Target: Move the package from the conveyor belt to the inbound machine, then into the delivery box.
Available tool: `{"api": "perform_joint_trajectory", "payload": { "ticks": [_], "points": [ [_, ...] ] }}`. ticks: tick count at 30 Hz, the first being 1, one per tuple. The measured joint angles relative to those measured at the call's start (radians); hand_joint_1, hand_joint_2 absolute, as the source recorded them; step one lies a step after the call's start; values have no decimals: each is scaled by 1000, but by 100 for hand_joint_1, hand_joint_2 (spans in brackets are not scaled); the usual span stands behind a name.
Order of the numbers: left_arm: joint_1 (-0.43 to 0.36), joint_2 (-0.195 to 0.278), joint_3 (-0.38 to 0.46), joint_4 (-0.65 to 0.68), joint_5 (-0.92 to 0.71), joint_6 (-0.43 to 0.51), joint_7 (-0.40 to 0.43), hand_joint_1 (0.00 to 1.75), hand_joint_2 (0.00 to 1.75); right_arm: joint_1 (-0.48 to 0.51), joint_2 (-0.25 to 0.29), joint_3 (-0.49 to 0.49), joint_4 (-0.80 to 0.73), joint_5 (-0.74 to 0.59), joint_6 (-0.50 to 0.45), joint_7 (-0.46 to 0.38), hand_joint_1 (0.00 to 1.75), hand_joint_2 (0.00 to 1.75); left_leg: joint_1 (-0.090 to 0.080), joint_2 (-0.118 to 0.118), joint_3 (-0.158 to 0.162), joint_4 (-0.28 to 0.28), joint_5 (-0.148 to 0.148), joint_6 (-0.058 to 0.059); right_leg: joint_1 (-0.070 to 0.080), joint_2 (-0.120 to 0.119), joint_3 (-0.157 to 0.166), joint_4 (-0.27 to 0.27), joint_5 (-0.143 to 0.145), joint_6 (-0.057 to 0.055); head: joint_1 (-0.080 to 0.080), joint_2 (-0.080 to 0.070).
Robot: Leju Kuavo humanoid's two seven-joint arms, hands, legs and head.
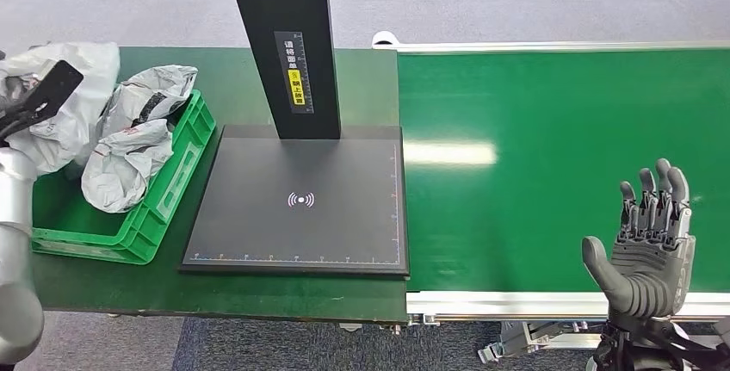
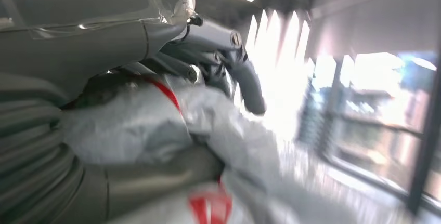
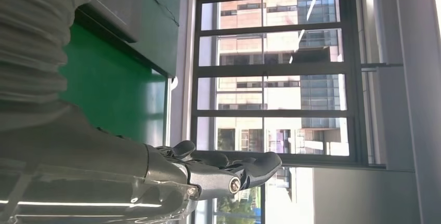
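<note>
Gripping a white package (image 1: pixel 60 113) above the green box (image 1: pixel 163 203), the left hand (image 2: pixel 156 94) bunched soft, light, crumpled wrapping; the right hand (image 1: pixel 647 246) hung spread, holding nothing.

Green belt (image 1: pixel 559 164), green crate (image 1: pixel 163 190), black scanner plate (image 1: pixel 297 203); grey-white bags (image 1: pixel 129 151), perhaps with red marks.

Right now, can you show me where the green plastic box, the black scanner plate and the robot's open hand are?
green plastic box (image 1: pixel 169 188): head view, its side wall.
black scanner plate (image 1: pixel 258 216): head view, bare flat top.
right hand (image 1: pixel 647 246): head view, palm.
</note>
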Motion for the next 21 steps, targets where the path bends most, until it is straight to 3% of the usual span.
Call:
{"api": "perform_joint_trajectory", "payload": {
  "ticks": [5,9,16,21],
  "points": [
    [-3,-27,30,1,192,-84,-120,0,175,0,0,-1,10,2,0,-1,0,175,0,0,0,0,0,0,0,0,0,0,0,0,0,0],
    [19,-52,43,-79,372,-112,-202,0,175,0,0,-1,16,10,-2,1,0,175,0,0,0,0,0,0,0,0,0,0,0,0,0,0],
    [154,-129,46,-447,752,-74,-332,0,175,0,0,-1,24,7,-23,16,0,175,0,0,0,0,0,0,0,0,0,0,0,0,0,0],
    [359,-208,-29,-797,1014,-134,-438,0,175,0,0,0,42,27,-27,35,0,175,-1,1,0,0,-2,1,-1,0,0,-1,-1,0,0,0]
  ]
}}
